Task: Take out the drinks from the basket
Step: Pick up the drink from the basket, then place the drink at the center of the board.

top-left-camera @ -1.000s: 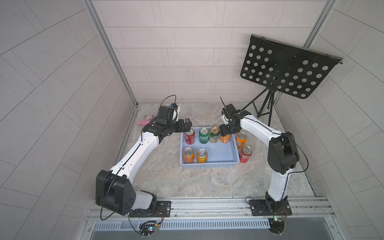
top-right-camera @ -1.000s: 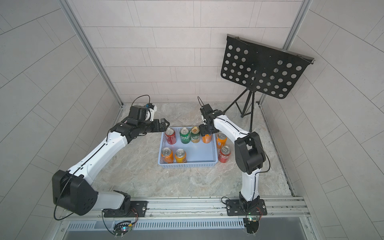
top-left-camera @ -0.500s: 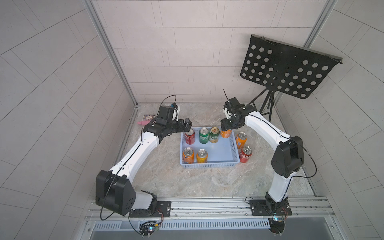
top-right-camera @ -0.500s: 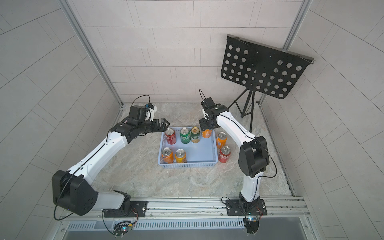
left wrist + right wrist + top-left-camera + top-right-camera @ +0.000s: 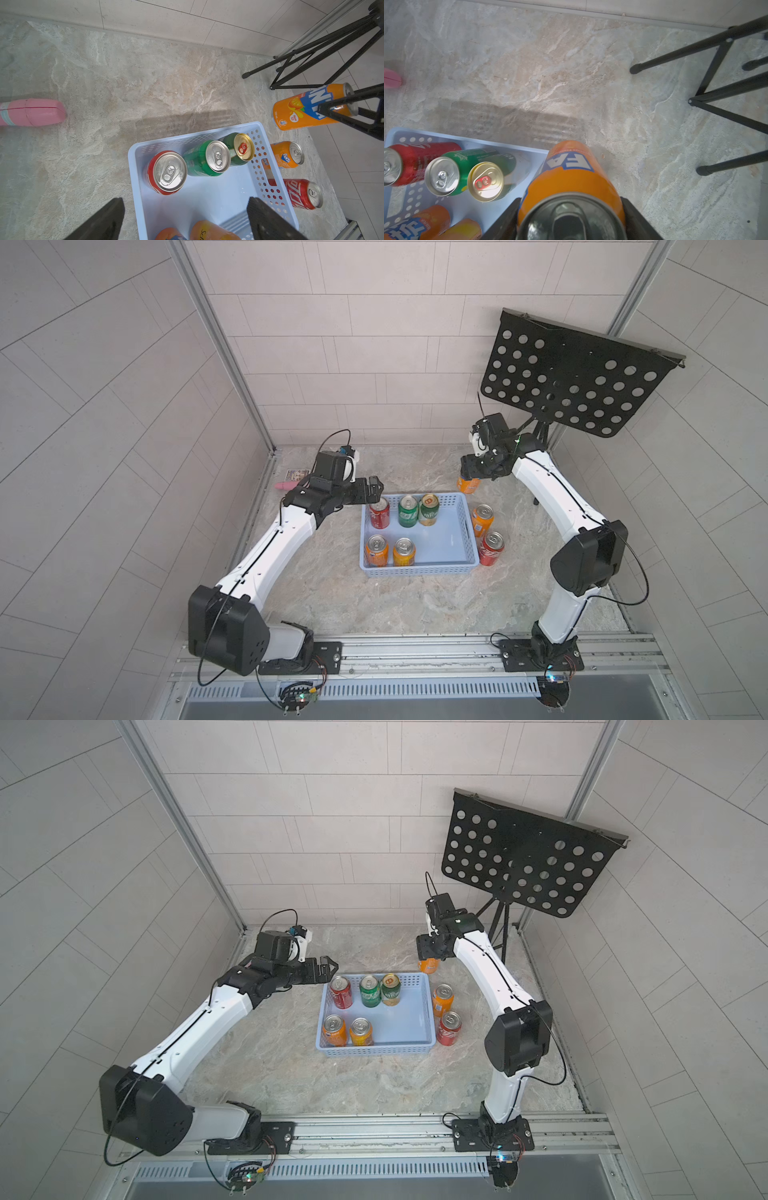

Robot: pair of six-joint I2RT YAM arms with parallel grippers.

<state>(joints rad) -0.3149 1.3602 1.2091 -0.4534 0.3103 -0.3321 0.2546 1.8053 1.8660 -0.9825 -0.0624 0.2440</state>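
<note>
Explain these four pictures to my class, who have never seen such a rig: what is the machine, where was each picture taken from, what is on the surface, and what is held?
The machine is two white robot arms, a left arm and a right arm, each ending in a two-finger gripper. Two pictures look down from overhead, nearly alike; two come from cameras on the wrists. On the table sits a pale blue basket holding five cans: a red can, a green Sprite can, a green gold-topped can and two orange cans. Beside it stand an orange Fanta can and a red Coca-Cola can. The right gripper is shut on a second Fanta can, outside the basket. The left gripper is open and empty, near the red can.
</note>
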